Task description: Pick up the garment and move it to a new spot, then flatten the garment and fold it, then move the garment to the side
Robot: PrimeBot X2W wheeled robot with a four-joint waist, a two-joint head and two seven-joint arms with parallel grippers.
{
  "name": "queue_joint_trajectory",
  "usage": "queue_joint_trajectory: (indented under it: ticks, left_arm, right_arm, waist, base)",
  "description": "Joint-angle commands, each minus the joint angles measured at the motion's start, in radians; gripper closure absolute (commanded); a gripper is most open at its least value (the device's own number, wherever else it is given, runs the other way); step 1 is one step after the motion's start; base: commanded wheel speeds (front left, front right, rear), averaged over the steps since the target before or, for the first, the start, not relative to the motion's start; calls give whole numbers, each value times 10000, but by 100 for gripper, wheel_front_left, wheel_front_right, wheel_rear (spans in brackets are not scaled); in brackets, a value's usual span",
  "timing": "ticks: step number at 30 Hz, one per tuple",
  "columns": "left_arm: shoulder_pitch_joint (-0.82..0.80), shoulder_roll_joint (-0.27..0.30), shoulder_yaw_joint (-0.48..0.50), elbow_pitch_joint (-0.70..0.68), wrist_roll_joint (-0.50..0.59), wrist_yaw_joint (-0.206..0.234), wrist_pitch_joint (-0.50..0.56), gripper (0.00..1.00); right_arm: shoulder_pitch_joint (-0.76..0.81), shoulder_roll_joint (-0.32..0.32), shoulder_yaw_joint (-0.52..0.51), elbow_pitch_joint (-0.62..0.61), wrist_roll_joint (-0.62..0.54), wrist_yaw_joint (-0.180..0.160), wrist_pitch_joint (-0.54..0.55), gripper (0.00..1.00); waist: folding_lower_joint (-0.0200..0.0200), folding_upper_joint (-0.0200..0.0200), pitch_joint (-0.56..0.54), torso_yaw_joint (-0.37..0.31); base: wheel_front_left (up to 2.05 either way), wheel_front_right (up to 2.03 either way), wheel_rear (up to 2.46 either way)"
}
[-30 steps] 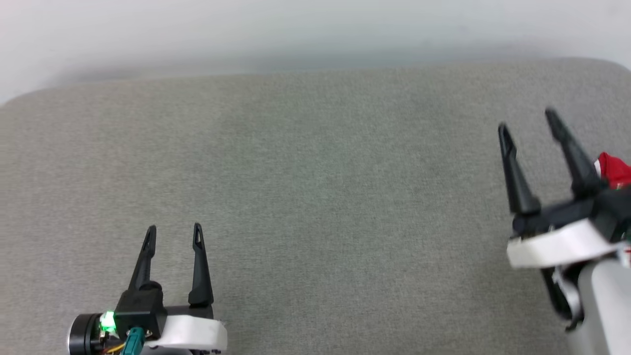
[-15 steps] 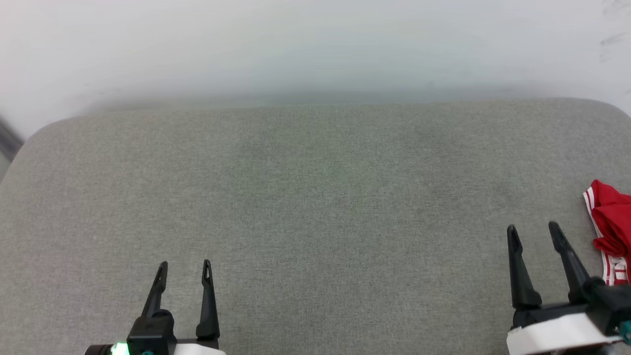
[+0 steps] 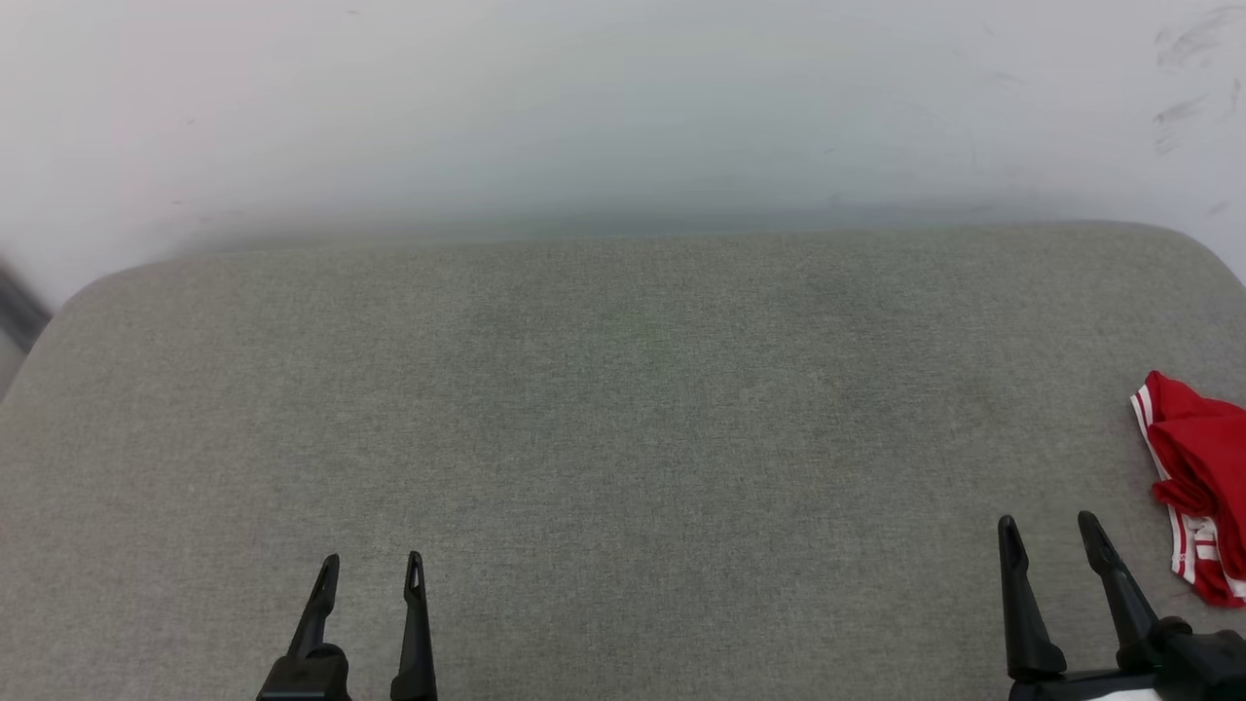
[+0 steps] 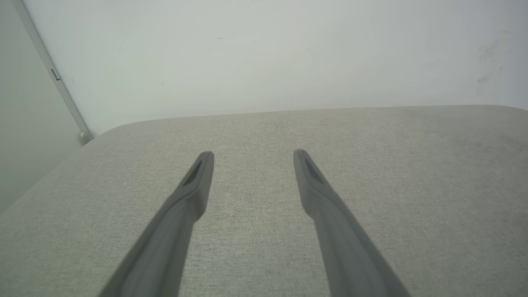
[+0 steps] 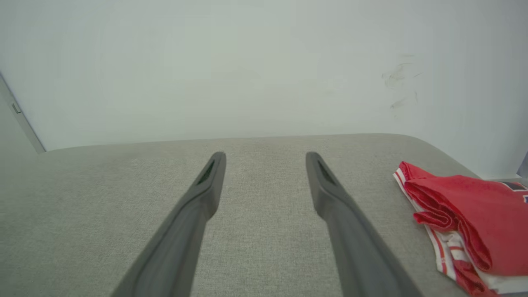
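Left edge: left gripper [image 3: 371, 563] low in the head view, fingers pointing up, jaws apart and empty. Its wrist view shows the same open fingers [image 4: 253, 154] over bare grey padded surface [image 3: 623, 438], nothing between them.

Centre: the padded surface is bare cloth, with the pale wall [image 3: 623, 117] behind it. The far edge of the padding sits lower in the head view than a second ago and more wall shows, so the head camera has tipped; that shift is no move of the things.

Right: right gripper [image 3: 1048, 526] jaws apart, empty. A second ago its fingers reached up past the garment and the pale forearm showed; now the fingertips stand short of it, level with the left pair. Allowing for the camera, it has drawn back from the cloth.

Far right: the garment [image 3: 1192, 458] lies at the surface's right edge, apart from both grippers. The right wrist view shows it [image 5: 466, 206] as a layered bundle, red over white striped trim.

Judgement: garment folded and set aside, arms retiring to rest; the task looks all but finished.
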Motion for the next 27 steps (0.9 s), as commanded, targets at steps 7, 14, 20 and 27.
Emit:
queue_joint_trajectory:
  ticks: [7, 14, 20, 27]
  left_arm:
    - [4, 0, 3, 448, -21, -26, 47, 100]
    - [-175, 78, 44, 616, -1362, -150, 250, 100]
    - [-428, 150, 89, 796, -2666, -321, 468, 100]
    - [-696, 219, 149, 1002, -4071, -504, 711, 100]
  right_arm:
    - [9, 4, 63, 437, 84, 0, 17, 100]
    - [-187, -66, 108, 685, 1351, 0, 253, 100]
    - [-428, -134, 136, 853, 2583, -1, 475, 100]
    - [-673, -194, 152, 1024, 3910, -1, 724, 100]
  waist:
    - [1, 0, 9, 18]
    - [1, 0, 11, 13]
    - [1, 0, 12, 9]
    - [1, 0, 13, 4]
  base:
    - [0, 0, 0]
    - [0, 0, 0]
    - [0, 0, 0]
    - [0, 0, 0]
